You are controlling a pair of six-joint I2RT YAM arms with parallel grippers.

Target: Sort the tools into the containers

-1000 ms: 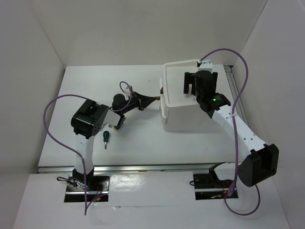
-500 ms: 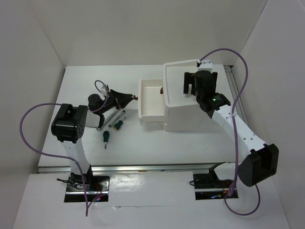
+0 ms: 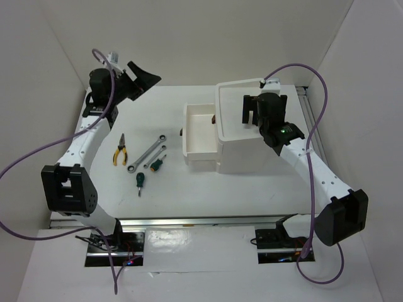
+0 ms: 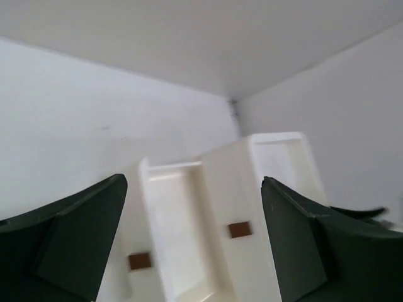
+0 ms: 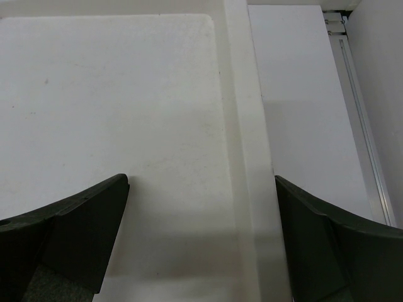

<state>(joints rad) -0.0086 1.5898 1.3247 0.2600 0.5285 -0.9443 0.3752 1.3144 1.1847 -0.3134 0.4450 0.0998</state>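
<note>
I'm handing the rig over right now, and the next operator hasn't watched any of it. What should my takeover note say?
Left pincer: open, empty, raised near the far-left corner.
Right pincer: open, empty, above the top tray.
Drawer: pulled out, nothing visible in it.
Tools: yellow pliers, two ratchet wrenches and two green-handled screwdrivers lie on the table left of the drawer.
Done: one drawer open.
Left: all five visible tools are unsorted; no red-handled screwdriver in view.
</note>
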